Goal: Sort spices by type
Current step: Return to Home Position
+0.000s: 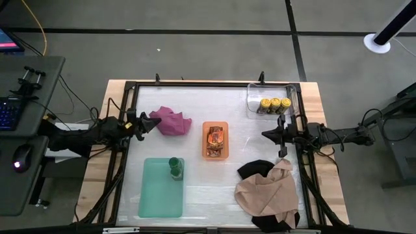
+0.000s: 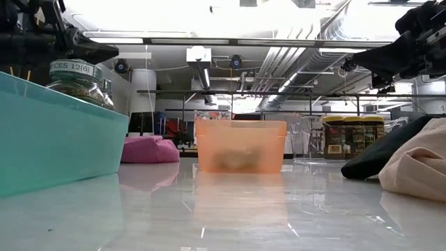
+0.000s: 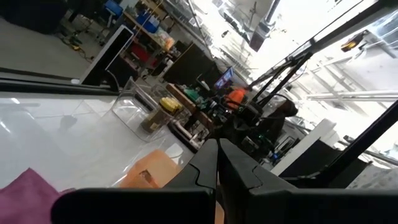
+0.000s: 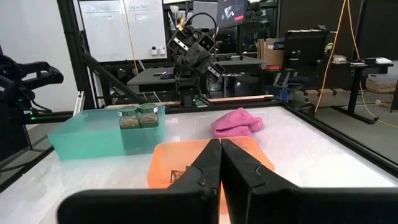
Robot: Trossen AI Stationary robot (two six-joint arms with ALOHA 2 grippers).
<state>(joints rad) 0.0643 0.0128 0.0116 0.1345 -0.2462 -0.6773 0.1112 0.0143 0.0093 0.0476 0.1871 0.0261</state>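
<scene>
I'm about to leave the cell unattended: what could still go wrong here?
1. The left gripper, shut, hangs at the edge of the magenta cloth; a low swing could snag it.
2. The right gripper, shut, sits between the clear bin of yellow-lidded jars and the tan cloth; a dip might nudge either.
3. The green-lidded jars stand in a corner of the green bin; a bump could tip them.

Only one bit of print can be read: in the low view, the jar [image 2: 78, 82] standing in the teal bin [image 2: 56, 139] has a pale band round its top reading "PICES 12(6)", with the first letter cut off. The labels on the yellow-lidded jars [image 2: 352, 138] are too small to read
</scene>
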